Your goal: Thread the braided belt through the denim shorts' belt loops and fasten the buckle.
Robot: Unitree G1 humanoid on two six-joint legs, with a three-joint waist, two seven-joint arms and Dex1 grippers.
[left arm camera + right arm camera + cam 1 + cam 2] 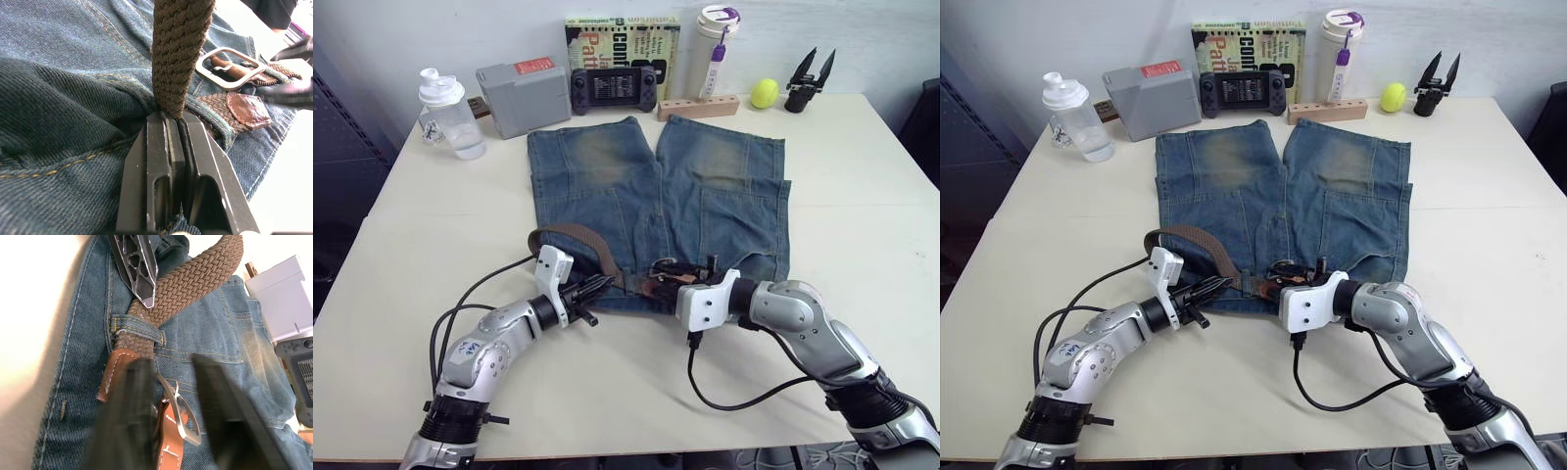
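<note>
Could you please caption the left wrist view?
Left end effector pinching the braided belt over the denim shorts, beside the buckle.

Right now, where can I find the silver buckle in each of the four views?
Left eye: buckle at the shorts' near waistband, between both end effectors.
Right eye: same place.
Left wrist: upper right, beyond the belt.
Right wrist: lower centre, between blurred fingers.
Shared landmark: the braided belt.

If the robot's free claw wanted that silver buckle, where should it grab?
Probably the buckle frame's long side bar, coming from above, one finger inside the frame and one outside. It lies nearly flat on the denim shorts, so its thin bars offer little else. The right gripper hovers open there; the left gripper pinches the braided belt.
</note>
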